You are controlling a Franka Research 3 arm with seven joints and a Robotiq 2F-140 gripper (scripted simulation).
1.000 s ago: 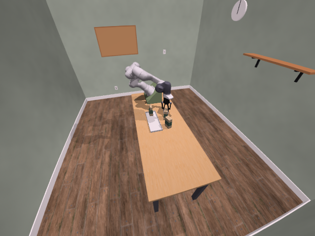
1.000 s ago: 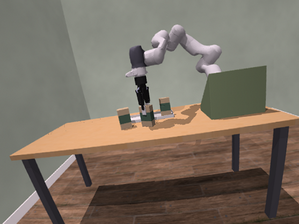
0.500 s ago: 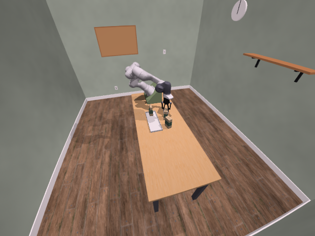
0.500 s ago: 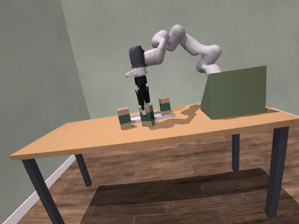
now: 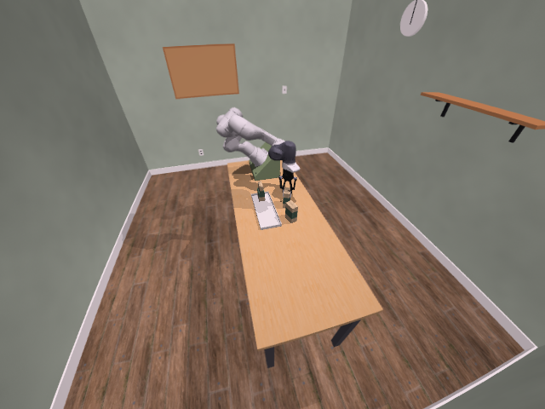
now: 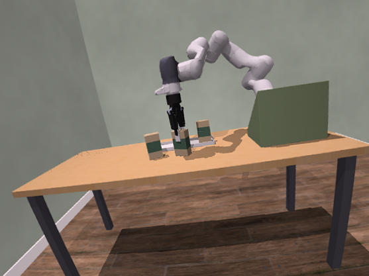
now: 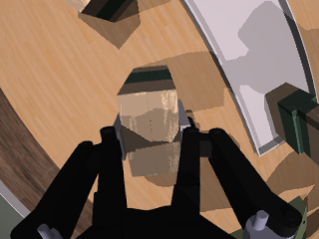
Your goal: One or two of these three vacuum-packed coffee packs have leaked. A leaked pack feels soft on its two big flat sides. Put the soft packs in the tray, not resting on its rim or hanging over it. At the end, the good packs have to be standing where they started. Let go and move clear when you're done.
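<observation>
Three tan coffee packs with a dark green band stand on the wooden table. My gripper [image 5: 287, 188] [image 6: 177, 136] [image 7: 152, 114] points straight down and is shut on the top of the middle pack [image 5: 286, 196] [image 6: 182, 144] [image 7: 148, 102], which stands on the table just beside the tray. A second pack [image 5: 290, 211] [image 6: 153, 145] stands a little nearer the table's middle. The third pack [image 5: 261, 192] [image 6: 203, 130] [image 7: 295, 119] stands in the tray, by the end nearest the arm's base. The flat white tray [image 5: 267, 216] [image 6: 206, 143] [image 7: 226, 20] is otherwise empty.
The green block [image 5: 265, 168] [image 6: 290, 114] that carries the arm's base stands at the table's end behind the packs. The long table top [image 5: 303, 281] [image 6: 111, 165] stretches away from the packs. The table edge runs close to the middle pack on the side away from the tray.
</observation>
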